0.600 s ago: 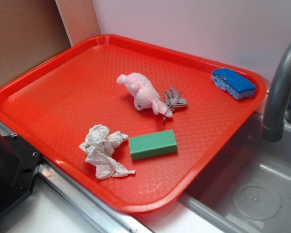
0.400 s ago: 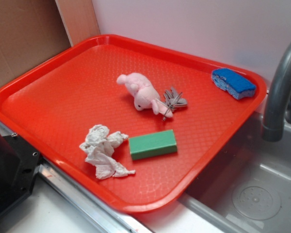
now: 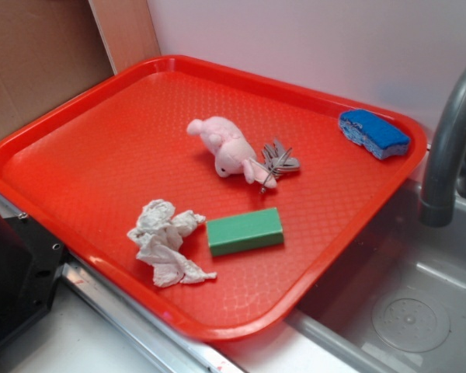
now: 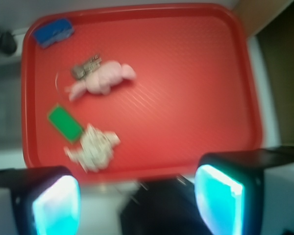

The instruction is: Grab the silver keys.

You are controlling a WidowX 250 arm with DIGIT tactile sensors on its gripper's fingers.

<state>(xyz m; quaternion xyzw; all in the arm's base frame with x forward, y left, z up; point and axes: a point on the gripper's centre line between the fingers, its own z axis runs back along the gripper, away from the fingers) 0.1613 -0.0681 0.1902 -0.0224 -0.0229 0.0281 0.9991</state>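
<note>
exterior view: fixed, raised, off near corner of red tray (image 3: 78, 148), looks down obliquely toward far wall, fairly near; sink at right. wrist view: high above, looks straight down past blurred fingertips (image 4: 56, 205) at bottom edge, whole red tray (image 4: 186, 73) in frame, blurred. both views share tray and its contents.

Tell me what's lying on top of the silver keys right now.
The pink plush toy overlaps the left edge of the silver keys; their thin loop crosses its ear. The key ring is partly visible. Otherwise the keys lie uncovered.
</note>
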